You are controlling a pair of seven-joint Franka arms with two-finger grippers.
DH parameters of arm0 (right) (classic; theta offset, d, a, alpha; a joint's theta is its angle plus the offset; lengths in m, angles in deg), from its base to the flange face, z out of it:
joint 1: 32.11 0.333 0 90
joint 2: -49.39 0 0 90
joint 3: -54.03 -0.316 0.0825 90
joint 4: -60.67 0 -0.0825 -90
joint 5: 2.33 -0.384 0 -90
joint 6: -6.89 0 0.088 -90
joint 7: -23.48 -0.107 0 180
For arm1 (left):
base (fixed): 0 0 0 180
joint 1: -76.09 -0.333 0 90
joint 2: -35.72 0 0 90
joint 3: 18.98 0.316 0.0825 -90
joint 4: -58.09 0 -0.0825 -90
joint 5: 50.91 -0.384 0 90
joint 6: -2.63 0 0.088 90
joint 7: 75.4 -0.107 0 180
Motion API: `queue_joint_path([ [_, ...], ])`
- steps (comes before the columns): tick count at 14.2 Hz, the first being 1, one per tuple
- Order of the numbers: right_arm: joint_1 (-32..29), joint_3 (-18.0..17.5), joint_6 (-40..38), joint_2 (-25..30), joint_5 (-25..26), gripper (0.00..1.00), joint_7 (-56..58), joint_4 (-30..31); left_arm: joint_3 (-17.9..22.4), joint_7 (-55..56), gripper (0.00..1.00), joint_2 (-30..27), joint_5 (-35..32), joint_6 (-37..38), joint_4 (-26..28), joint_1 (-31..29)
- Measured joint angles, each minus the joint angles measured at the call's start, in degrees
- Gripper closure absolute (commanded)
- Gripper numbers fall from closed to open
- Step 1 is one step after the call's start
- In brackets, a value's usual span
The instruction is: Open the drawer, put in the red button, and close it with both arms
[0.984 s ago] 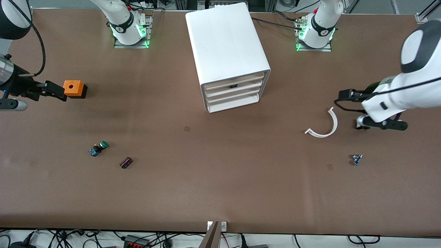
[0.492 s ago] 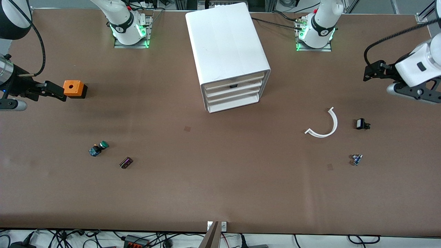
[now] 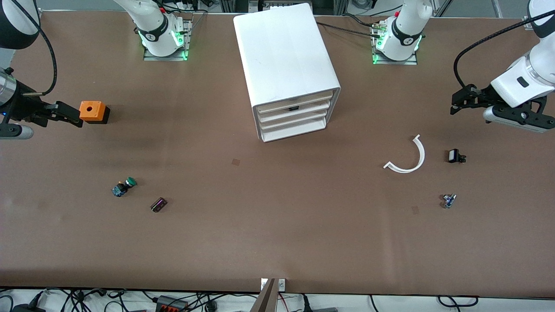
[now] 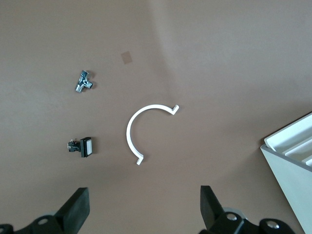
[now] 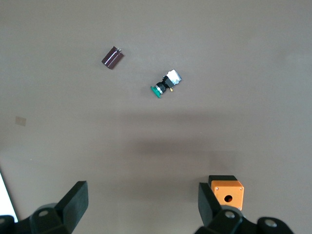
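Drawer point(image 3: 293, 102) shut; left gripper point(image 3: 459, 100) and right gripper point(image 3: 71, 115) aloft, jaws spread, empty. Best: hook top handle squarely, pull straight.

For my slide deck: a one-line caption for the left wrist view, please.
Open left gripper above the table, over a white curved strip, a small black-and-white part and a metal fitting, the cabinet beside.

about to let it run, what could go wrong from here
No red-capped button shows; the open right gripper by the orange cube might take the green button instead. The drawer is shut above three alike ones, so the open left gripper, over the table, could pull the wrong one.
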Motion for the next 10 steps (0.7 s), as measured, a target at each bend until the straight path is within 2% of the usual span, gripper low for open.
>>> queue_joint_path([
  [4, 0.0, 0.0, 0.0, 0.0, 0.2, 0.0, 0.0, 0.0, 0.6, 4.0, 0.0, -1.9, 0.0, 0.0, 0.0, -0.2],
  [10, 0.0, 0.0, 0.0, 0.0, 0.2, 0.0, 0.0, 0.0, 0.6, 6.4, 0.0, -2.0, -0.8, 0.3, 0.0, -0.2],
])
